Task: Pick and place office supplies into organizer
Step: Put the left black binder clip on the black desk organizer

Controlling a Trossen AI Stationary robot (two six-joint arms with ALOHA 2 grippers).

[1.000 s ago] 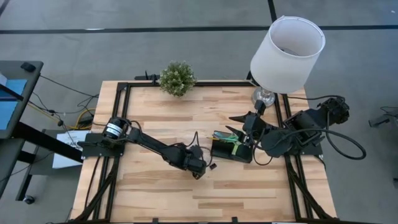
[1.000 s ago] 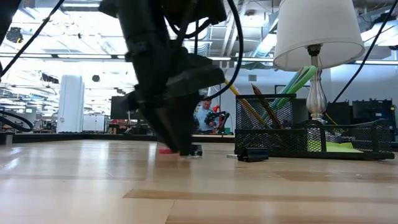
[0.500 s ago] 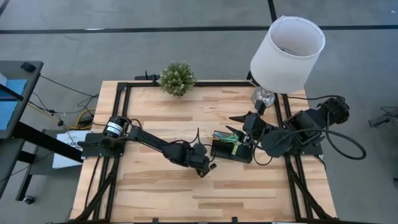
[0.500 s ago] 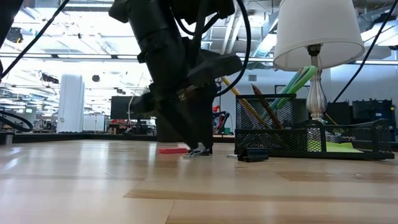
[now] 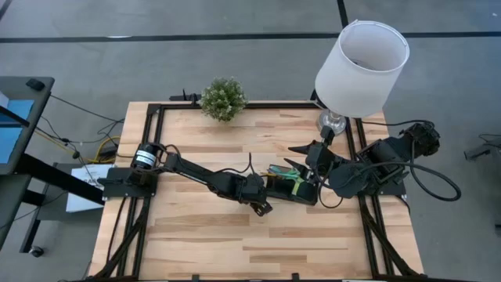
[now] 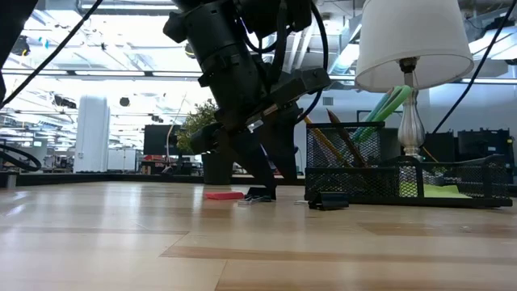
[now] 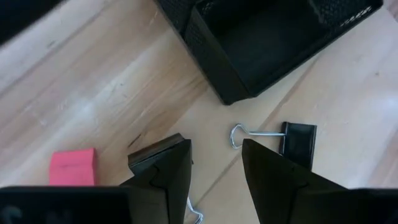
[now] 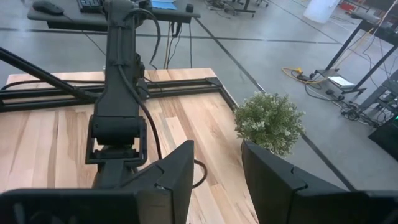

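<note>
Pale, smooth wooden desk (image 7: 93, 93); matt black wire-mesh metal organizer (image 7: 261, 43); black binder clip (image 7: 298, 140) with shiny wire handle.

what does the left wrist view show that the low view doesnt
Only the left wrist view shows the organizer's empty front compartment from above, and the left tool open over bare wood between two binder clips: one by its finger, one with its wire handle toward the gap.

Only the low view shows the lamp, the pencils standing in the mesh back section, and a green pad in the tray.

Both show the pink eraser, the clips and the organizer.
</note>
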